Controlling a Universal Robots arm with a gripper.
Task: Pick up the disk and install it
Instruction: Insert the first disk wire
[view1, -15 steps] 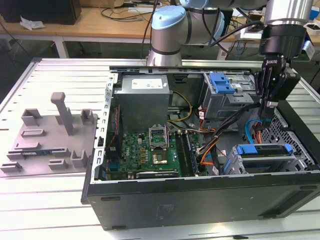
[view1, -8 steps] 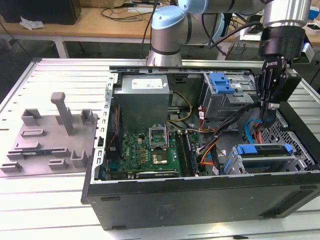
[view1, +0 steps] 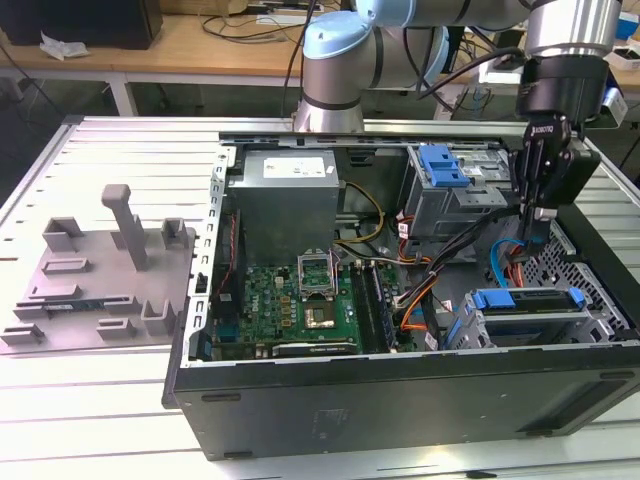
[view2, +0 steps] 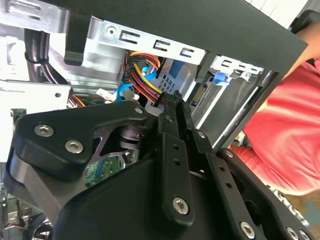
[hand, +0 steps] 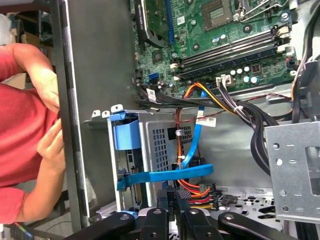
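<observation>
Blue-framed disk (view1: 527, 299): lies flat in the low drive bay at the corner of the case on the exterior view's right, with its caddy tabs showing at both ends.
Gripper (view1: 538, 232): hangs nose-down inside the case. Its fingers are nearly closed, with a small gap left between them.
Disk to gripper: the disk sits below the fingertips and clearly apart from them.
Computer case (view1: 400, 395): black, lying on its side with the panel off, on a slatted metal table (view1: 100, 410).
Drive cage (view1: 455, 205): silver, behind the gripper, with a blue latch piece (view1: 444, 165) on top.
Cables (hand: 197, 189): a red, orange and yellow bundle just beside the fingertips.
Motherboard (view1: 300, 300): green, in the middle of the case.
Person: a red sleeve (view2: 290, 125) and a hand (hand: 50, 145) just outside the case wall.
Grey fixture (view1: 100, 270): on the table at the exterior view's left, well apart from the case.
</observation>
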